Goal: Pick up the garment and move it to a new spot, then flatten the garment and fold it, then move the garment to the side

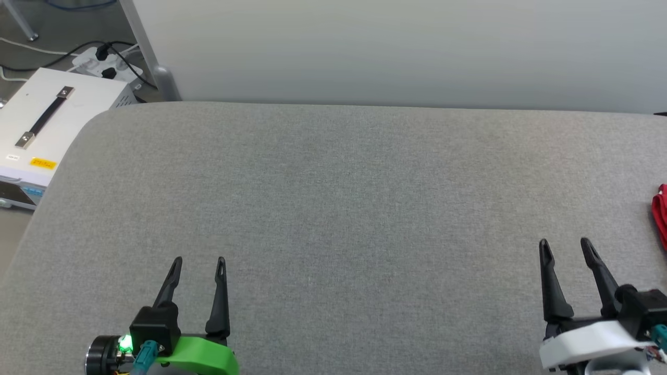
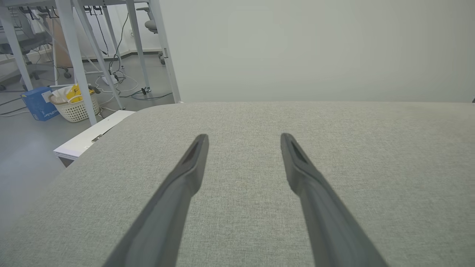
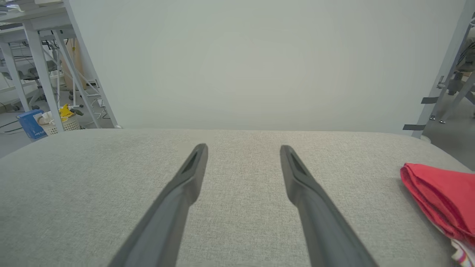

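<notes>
The garment [image 1: 661,213] is a red folded bundle at the far right edge of the grey table [image 1: 333,208], mostly cut off by the head view's border. In the right wrist view the garment [image 3: 441,196] lies to the right of my fingers, with a bit of white and striped trim at its lower corner. My right gripper [image 1: 565,244] stands open near the table's front right, left of the garment and apart from it. My left gripper [image 1: 198,260] stands open at the front left with nothing between its fingers. Both show empty in their wrist views: left gripper [image 2: 243,138], right gripper [image 3: 243,148].
A pale wall panel [image 1: 396,47] runs along the table's far edge. Off the table's left side stands a white box with a black handle [image 1: 47,120], with a power strip and cables [image 1: 104,57] behind it. A basket [image 2: 76,105] and desk legs stand on the floor beyond.
</notes>
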Tool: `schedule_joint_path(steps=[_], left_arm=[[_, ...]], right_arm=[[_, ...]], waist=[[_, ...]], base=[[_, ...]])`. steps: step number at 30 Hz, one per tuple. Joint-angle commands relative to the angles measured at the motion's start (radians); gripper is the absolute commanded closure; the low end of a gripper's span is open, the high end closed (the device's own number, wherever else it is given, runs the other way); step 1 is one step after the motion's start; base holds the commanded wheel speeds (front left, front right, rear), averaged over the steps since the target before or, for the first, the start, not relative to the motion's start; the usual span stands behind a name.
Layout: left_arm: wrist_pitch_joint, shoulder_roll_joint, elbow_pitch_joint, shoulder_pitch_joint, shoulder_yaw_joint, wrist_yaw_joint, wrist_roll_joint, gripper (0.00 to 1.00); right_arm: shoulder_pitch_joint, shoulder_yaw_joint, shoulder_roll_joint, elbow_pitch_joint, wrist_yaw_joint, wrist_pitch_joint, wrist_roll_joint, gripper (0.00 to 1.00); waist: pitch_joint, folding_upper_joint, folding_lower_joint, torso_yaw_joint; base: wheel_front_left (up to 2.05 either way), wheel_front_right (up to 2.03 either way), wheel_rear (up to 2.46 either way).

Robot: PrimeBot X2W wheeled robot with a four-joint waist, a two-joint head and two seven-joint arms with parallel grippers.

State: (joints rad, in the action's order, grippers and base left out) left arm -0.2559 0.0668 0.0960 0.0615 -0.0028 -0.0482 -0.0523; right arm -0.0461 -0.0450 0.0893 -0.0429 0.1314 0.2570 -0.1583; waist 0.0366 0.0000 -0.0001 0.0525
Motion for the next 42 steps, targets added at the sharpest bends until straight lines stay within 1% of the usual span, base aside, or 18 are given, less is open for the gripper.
schedule_joint_path(steps=[1,5,10,23,24,42], left_arm=[[-0.006,-0.006,-0.003,0.017,-0.005,-0.006,-0.001,0.00],[-0.006,-0.008,-0.010,0.037,-0.008,-0.010,-0.009,0.00],[-0.006,-0.010,-0.016,0.053,-0.011,-0.015,-0.014,0.00],[-0.006,-0.013,-0.011,0.054,-0.015,-0.019,-0.011,0.00],[0.001,-0.007,-0.011,0.041,-0.016,-0.018,-0.003,1.00],[0.030,-0.007,-0.020,0.030,-0.016,-0.011,0.003,1.00]], right_arm=[[-0.023,-0.007,-0.008,0.007,-0.001,0.005,-0.019,0.00],[-0.066,-0.002,-0.016,0.019,-0.001,0.005,-0.031,0.00],[-0.099,0.016,-0.015,0.032,-0.001,0.005,-0.018,0.00],[-0.109,0.029,-0.014,0.031,-0.001,0.005,-0.006,0.00],[-0.096,0.026,-0.017,0.028,0.000,0.000,-0.010,1.00],[-0.081,0.028,-0.020,0.029,0.000,-0.030,0.008,1.00]], waist=[[-0.015,0.0000,0.0001,0.000],[-0.036,0.0000,0.0001,-0.006],[-0.052,0.0000,0.0001,-0.017],[-0.052,0.0000,0.0001,-0.015],[-0.053,0.0000,0.0001,-0.015],[-0.051,0.0000,0.0001,-0.019]], base=[[0.00,0.00,0.00],[0.00,0.00,0.00],[0.00,0.00,0.00],[0.00,0.00,0.00],[0.00,0.00,0.00],[0.00,0.00,0.00]])
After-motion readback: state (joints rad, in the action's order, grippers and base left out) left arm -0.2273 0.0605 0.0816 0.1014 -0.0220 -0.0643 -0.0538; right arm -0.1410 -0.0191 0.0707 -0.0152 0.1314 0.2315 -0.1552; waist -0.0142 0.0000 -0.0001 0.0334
